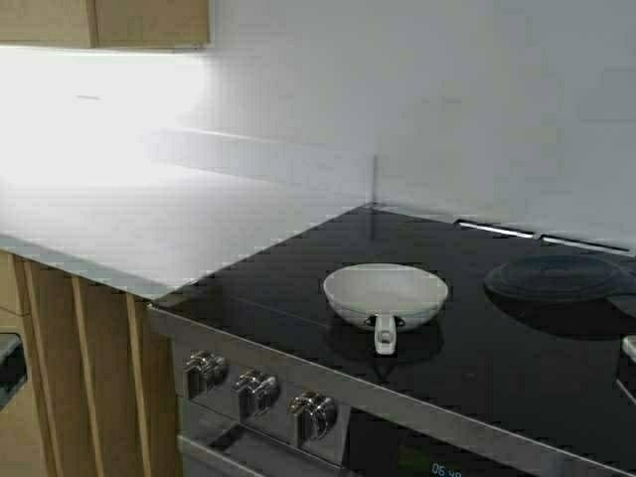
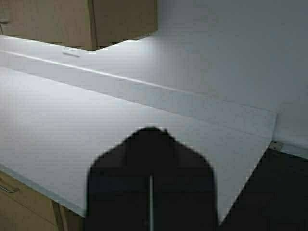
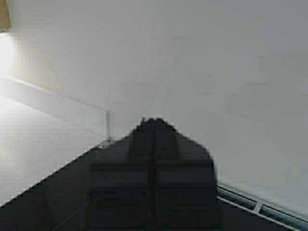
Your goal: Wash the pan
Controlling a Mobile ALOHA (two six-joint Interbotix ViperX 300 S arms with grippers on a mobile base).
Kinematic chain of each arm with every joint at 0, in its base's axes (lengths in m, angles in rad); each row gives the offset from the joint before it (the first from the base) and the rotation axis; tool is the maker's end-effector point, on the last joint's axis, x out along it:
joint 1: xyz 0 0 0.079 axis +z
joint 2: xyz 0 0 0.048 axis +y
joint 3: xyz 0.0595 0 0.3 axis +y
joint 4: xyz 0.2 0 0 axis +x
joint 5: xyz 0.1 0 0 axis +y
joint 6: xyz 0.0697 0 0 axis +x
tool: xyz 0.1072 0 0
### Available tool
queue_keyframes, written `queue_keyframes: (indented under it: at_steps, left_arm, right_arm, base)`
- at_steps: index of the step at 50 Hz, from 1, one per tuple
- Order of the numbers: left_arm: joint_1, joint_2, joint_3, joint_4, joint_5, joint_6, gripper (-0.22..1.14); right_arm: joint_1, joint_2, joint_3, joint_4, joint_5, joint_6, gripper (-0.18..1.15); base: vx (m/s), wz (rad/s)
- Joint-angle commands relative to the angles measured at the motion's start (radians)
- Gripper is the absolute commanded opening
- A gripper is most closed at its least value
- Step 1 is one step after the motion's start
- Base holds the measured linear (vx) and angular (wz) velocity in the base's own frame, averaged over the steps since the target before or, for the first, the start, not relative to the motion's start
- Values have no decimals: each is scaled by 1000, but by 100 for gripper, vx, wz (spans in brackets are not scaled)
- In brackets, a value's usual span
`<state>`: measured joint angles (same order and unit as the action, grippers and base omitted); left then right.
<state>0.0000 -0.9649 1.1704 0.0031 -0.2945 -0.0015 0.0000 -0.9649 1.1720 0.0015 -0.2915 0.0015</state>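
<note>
The pan (image 1: 386, 294), small, round and white, sits on the black glass stovetop (image 1: 298, 268) with its stubby handle (image 1: 385, 335) pointing toward the stove's front edge. Neither arm shows in the high view. My left gripper (image 2: 152, 131) is shut and empty above the white counter. My right gripper (image 3: 154, 121) is shut and empty above the back of the stovetop, facing the wall. The pan shows in neither wrist view.
A dark flat round pan (image 1: 558, 278) lies on the stovetop to the right of the white one. Several knobs (image 1: 258, 391) line the stove's front. A white counter (image 1: 129, 224) lies to the left, wooden cabinets (image 1: 109, 20) above it. A white wall stands behind.
</note>
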Motion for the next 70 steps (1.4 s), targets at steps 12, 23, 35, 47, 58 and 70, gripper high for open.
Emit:
queue_keyframes:
  at_steps: [12,23,35,47,58,70]
  left_arm:
    - [-141,103,0,14,52,-279,74]
    - [-304,259,11,3,-35,-410,101]
    - [-353,460,63,48,-256,-640,101]
    - [-396,793,49,192,-512,-865,101]
    - [-400,1213,-48,373,-833,-1071,101]
    - [-449,1643,-230,431,-1086,-1224,101]
  right_arm:
    - [6,12,11,-5,-2,0,6]
    - [6,14,9,-5,-2,0,6]
    - [6,14,11,-3,-2,2,6]
    - [8,14,11,-5,-2,0,6]
    - [8,14,12,-5,-2,-2,6]
    - [8,12,15,-3,-2,-2,6]
  base:
    - [0,0]
    - [0,0]
    - [0,0]
    - [0,0]
    - [0,0]
    - [0,0]
